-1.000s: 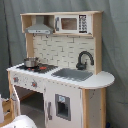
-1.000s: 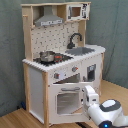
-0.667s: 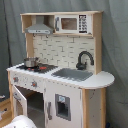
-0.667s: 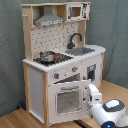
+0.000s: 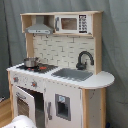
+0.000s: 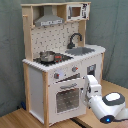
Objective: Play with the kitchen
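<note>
One arm crowded the kitchen, which stood centre frame, from its four o'clock, right by the oven door. Whether its gripper was open, I could not tell. A clumsy swing risked knocking the small pot off the worktop.

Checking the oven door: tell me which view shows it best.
The second exterior view: the oven door faces the camera, window and handle visible, with the arm beside it. In the first exterior view the door is seen obliquely at the frame's lower left.
</note>
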`<move>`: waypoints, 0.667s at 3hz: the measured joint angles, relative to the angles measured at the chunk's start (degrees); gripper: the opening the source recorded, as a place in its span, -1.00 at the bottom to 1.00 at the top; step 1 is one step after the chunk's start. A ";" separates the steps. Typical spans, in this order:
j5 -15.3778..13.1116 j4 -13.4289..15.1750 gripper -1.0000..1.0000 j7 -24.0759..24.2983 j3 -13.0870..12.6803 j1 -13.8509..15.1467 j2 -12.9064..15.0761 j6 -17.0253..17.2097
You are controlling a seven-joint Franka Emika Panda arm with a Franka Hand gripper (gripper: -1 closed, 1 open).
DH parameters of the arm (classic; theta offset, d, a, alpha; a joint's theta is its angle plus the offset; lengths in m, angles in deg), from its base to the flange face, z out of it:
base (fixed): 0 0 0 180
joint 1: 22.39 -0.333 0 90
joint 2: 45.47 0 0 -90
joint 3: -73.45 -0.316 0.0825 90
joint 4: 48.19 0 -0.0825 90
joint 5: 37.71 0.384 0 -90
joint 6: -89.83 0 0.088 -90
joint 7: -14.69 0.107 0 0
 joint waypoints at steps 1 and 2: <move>-4.65 -0.17 1.00 0.20 -0.04 2.16 -0.06 -3.50; -6.26 -0.38 1.00 0.94 1.12 4.89 -0.05 -8.70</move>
